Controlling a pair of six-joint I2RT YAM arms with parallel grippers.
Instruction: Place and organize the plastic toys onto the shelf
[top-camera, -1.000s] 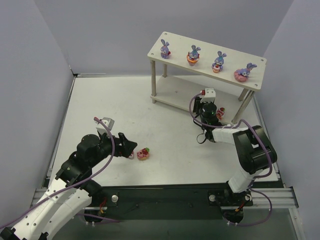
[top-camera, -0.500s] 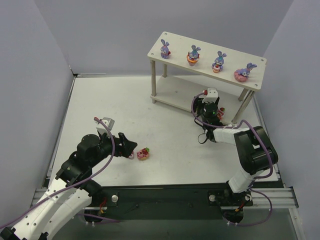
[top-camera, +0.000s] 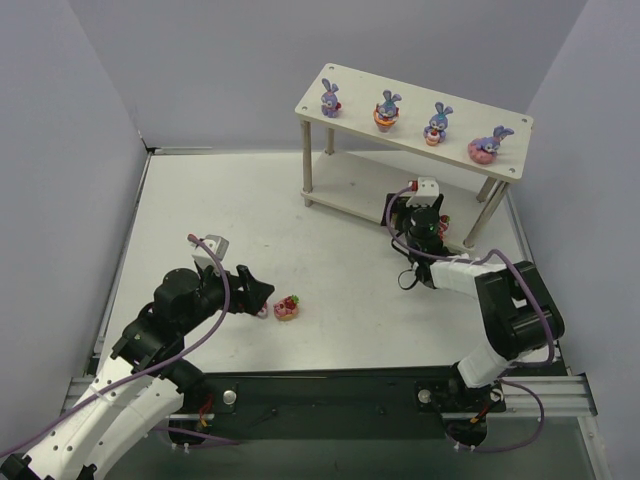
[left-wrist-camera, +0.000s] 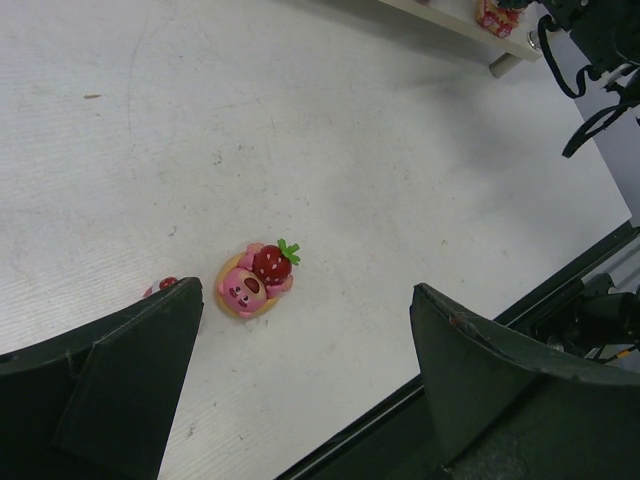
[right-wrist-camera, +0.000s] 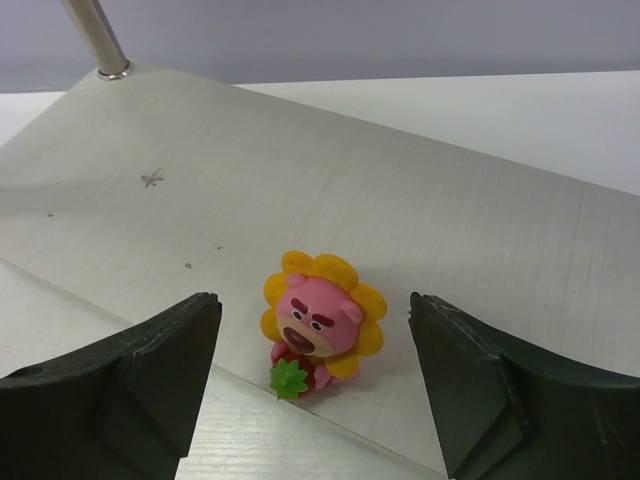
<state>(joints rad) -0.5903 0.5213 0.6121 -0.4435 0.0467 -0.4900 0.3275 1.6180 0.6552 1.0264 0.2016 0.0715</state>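
At the far right corner of the table (top-camera: 230, 210) stands the shelf (top-camera: 358, 110), with 4 purple bunnies (top-camera: 387, 110) in a row on its top board. On the lower board, close to its front edge, a pink bear in a yellow sunflower (right-wrist-camera: 318, 335) stands upright. The right gripper (right-wrist-camera: 312, 302) is spread wide, 1 finger on each side of the bear, neither touching it. Near the table's near edge, left of the middle, a pink bear with a strawberry (left-wrist-camera: 258, 281) lies untouched below and beyond the widely spread fingers of the left gripper (left-wrist-camera: 308, 292). A small red piece (left-wrist-camera: 165, 286) peeks from behind 1 of those fingers.
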